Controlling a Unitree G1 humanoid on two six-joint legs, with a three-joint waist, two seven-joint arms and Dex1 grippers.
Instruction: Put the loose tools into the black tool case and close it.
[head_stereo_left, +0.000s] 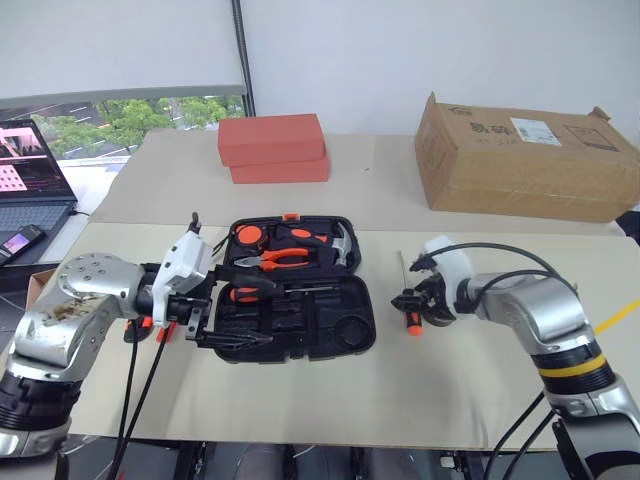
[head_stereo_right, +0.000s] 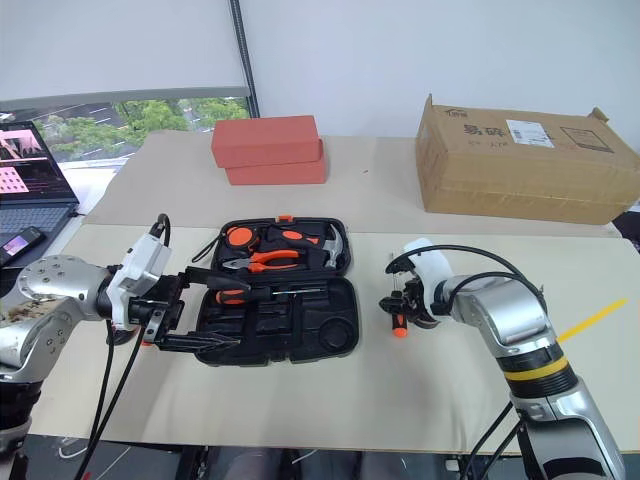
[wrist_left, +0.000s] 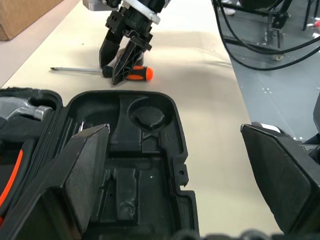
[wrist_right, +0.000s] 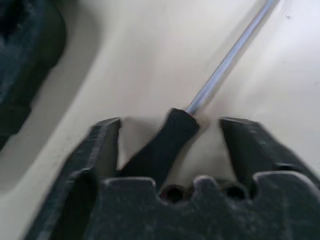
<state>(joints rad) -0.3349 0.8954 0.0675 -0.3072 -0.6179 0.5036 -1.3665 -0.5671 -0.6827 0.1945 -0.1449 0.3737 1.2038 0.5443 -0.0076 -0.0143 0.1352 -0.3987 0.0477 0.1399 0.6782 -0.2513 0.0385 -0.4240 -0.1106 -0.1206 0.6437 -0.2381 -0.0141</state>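
Observation:
The black tool case (head_stereo_left: 345, 335) lies open in the middle of the table. Pliers, a hammer and a tape measure sit in its far half, and one orange-and-black screwdriver (head_stereo_left: 255, 292) lies across its middle. My left gripper (head_stereo_left: 225, 315) is open at the case's left edge, its fingers (wrist_left: 82, 165) spread over the near half with nothing between them. To the right of the case a loose screwdriver (head_stereo_left: 412, 320) lies on the table. My right gripper (wrist_right: 170, 125) is open and straddles its handle (wrist_right: 160, 145), with a gap on each side.
Two stacked red-orange blocks (head_stereo_left: 272, 147) stand at the back, and a cardboard box (head_stereo_left: 525, 160) at the back right. A laptop (head_stereo_left: 30, 170) and a phone (head_stereo_left: 20, 240) are at the far left. Cables hang from both arms.

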